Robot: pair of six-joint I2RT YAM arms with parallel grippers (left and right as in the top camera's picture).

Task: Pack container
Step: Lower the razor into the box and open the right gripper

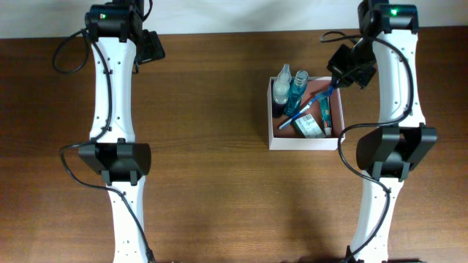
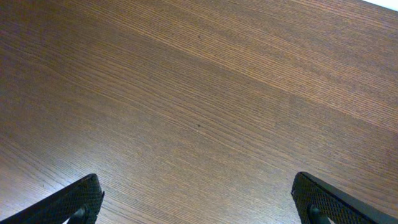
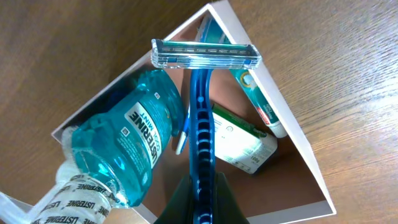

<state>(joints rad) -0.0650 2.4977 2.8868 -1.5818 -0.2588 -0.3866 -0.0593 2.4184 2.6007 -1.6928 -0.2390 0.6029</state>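
Overhead, we see the container (image 1: 303, 145) on the table's (image 1: 212, 109) right half, already crowded, with the right gripper (image 1: 336, 84) over one right-side corner, so a release there could leave its load propped on the wall. At the left wrist, the left gripper (image 2: 196, 180) stands wide apart over the table, holding nothing, so we see no threat from it. At the right wrist, the right gripper is clamped on a razor (image 3: 202, 93) by its handle, head out over the container's corner, by the toothpaste — let go here, we judge, it could lodge across the corner and stick out.
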